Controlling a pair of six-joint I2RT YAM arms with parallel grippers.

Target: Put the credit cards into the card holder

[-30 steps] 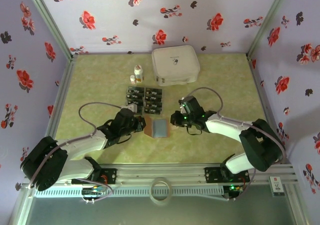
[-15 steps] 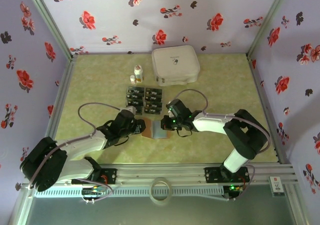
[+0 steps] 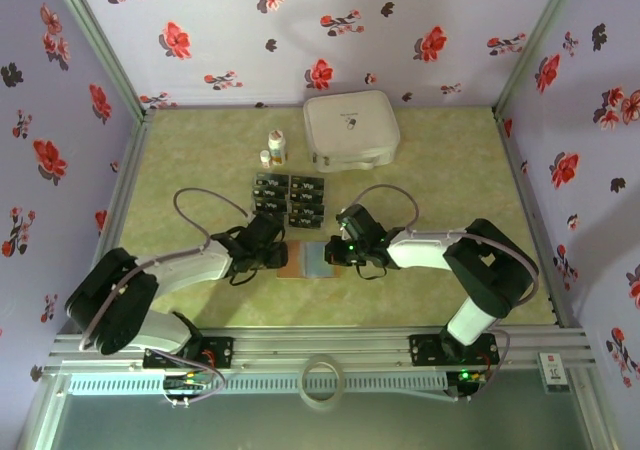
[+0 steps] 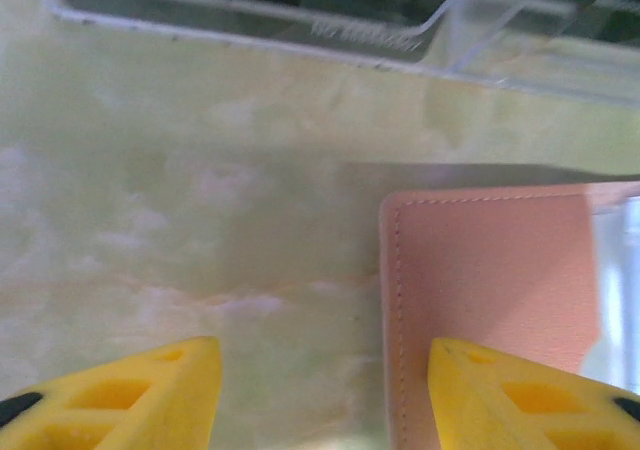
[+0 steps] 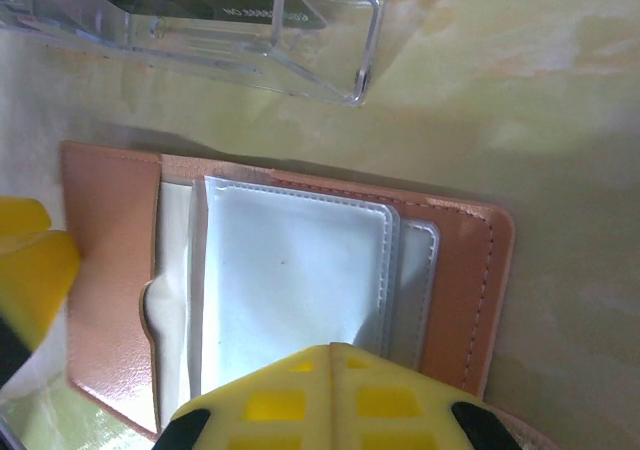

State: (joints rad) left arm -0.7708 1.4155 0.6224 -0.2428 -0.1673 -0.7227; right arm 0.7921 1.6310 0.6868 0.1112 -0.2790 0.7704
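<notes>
Now that my left gripper (image 4: 320,370) has opened beside the card holder (image 4: 485,290), my right gripper (image 5: 332,365) sits clenched over it.

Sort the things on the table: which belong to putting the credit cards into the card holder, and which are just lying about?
Belong to the job: credit cards; card holder.
Just lying about: white case; two white bottles.

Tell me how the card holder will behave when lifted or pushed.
The card holder probably flops: it lies open, with thin leather-like flaps and one inner edge curling up. Lifted by one side, it would likely sag or swing shut. Flat and low on the smooth table, it should slide when pushed, not tip or roll.
</notes>
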